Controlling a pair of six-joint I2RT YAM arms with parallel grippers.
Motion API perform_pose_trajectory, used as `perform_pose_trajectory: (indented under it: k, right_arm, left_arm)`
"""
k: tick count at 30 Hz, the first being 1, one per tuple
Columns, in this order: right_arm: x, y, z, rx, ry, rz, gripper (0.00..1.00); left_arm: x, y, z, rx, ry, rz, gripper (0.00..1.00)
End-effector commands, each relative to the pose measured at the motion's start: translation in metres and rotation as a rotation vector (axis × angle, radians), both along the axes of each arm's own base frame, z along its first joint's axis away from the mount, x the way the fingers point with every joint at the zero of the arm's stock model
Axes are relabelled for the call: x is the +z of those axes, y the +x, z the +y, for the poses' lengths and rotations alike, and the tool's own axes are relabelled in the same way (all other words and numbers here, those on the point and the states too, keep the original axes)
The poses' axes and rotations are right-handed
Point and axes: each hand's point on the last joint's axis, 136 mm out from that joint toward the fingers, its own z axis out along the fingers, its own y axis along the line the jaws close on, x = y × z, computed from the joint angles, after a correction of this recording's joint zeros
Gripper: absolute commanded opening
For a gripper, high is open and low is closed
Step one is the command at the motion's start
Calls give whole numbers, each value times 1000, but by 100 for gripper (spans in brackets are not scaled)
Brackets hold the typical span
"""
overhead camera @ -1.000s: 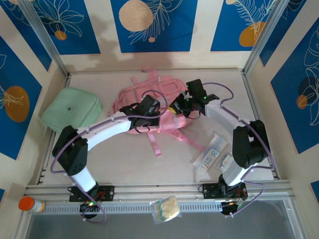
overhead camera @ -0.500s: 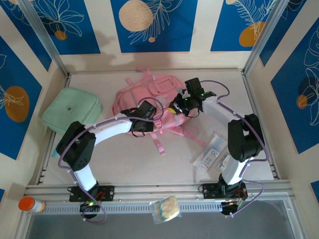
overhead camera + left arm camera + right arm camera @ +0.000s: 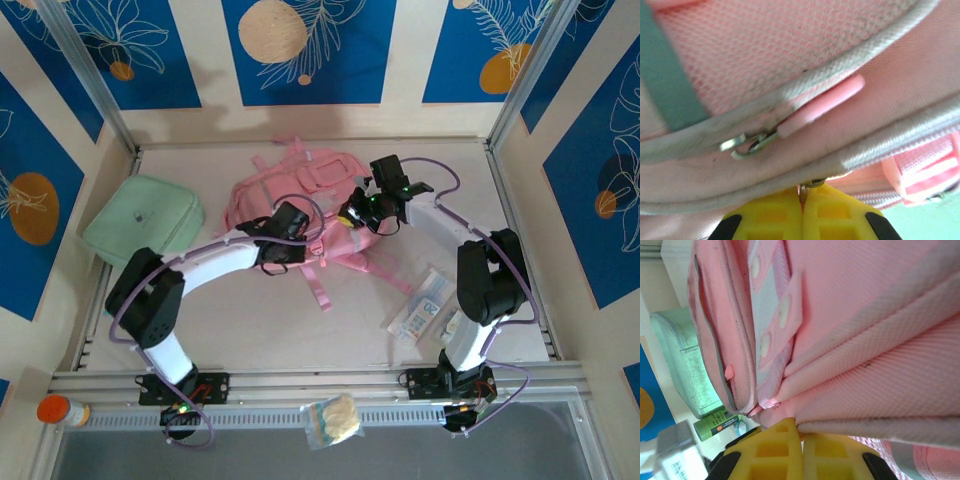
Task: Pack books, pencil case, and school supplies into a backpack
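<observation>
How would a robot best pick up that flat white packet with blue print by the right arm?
Probably from straight above: the flat white packet with blue print lies flat on the pale table, long and slanted. Close the jaws across its narrow width, turned to match the slant.

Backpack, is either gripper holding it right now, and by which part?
Both. The left gripper pinches a metal zip pull on the backpack; the right gripper pinches a fold of its pink fabric.
</observation>
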Motion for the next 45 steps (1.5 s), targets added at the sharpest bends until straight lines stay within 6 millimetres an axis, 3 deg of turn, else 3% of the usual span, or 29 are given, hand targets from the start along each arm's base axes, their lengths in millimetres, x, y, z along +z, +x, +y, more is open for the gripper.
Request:
perform_pose_trajectory:
  k: [1,4,6,12,14,17,22,25,27,31,35,38,41,45]
  right_arm:
    - [26,21,-3,46,1,-116,0]
    - [27,38,-18,26,8,-99,0]
    - [27,53,-25,12,18,-102,0]
    - [23,83,-23,27,50,-71,0]
    - [24,83,-25,33,36,-61,0]
    - [28,65,-29,41,45,-36,15]
    - [27,2,-15,55,159,45,43]
    - [15,-32,4,62,179,101,48]
    - [10,-44,16,52,202,122,50]
    - [7,-46,38,33,207,126,53]
    - [-13,-38,50,-10,165,140,53]
    - [-24,-25,58,-18,148,139,47]
    - [-27,-16,64,7,111,102,38]
    - [-27,-13,57,58,37,61,12]
  left_arm:
    - [26,-4,21,10,14,-35,0]
    - [20,-21,33,2,55,21,0]
    - [16,-31,30,-7,26,53,0]
    - [30,-45,-26,-72,-103,51,0]
    - [30,-39,-30,-51,-104,38,0]
    - [29,-30,-20,-7,-74,21,0]
    - [41,-23,-31,-31,-129,-14,0]
    - [43,-22,-35,-39,-146,-19,0]
    - [43,-22,-37,-43,-155,-17,0]
    - [40,-23,-44,-55,-175,-3,0]
    - [36,-23,-44,-55,-170,2,0]
    - [35,-23,-45,-57,-173,4,0]
    - [33,-24,-42,-52,-155,6,0]
    - [33,-28,-31,-46,-115,2,0]
